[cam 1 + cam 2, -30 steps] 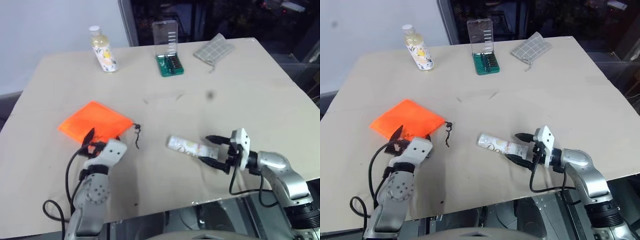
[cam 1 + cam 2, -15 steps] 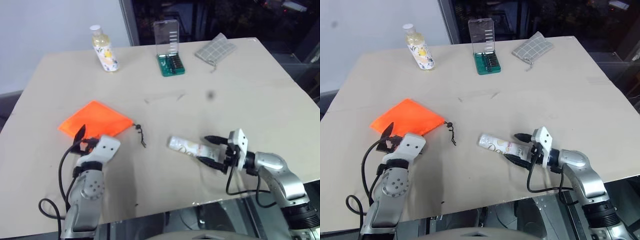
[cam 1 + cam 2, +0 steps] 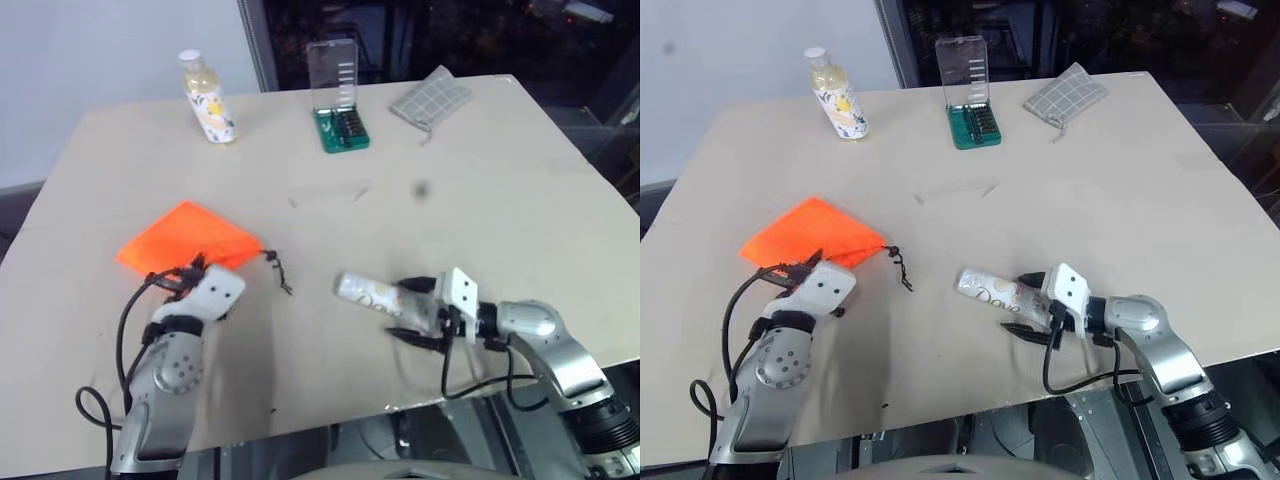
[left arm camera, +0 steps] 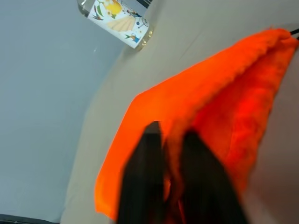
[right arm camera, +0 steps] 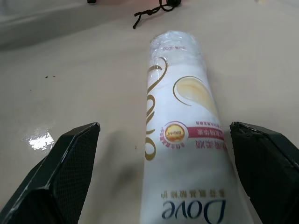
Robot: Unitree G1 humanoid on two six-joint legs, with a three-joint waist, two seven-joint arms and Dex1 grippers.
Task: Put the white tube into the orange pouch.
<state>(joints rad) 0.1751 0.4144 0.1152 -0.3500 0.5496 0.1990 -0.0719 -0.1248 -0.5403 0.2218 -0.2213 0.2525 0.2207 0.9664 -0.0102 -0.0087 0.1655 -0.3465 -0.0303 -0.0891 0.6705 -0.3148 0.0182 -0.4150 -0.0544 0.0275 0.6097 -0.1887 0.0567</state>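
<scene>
The left gripper [image 4: 163,140] has pinched the near edge of the pouch [image 3: 190,236] — apparently one layer only. The tube [image 5: 184,135] lies on the table [image 3: 480,180] between the spread fingers of the right gripper [image 3: 410,312]. Best to clamp the tube mid-body, squarely — while the left lifts the pouch mouth open.

Lab, bare test table [image 3: 520,190] (dark surroundings)

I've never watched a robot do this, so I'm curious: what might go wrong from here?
The left hand has pinched one edge of the orange pouch; lifting might raise it closed rather than open its mouth. The right hand is open around the white tube, which lies loose on the table; the round tube might roll or slip out as the hand closes.
</scene>
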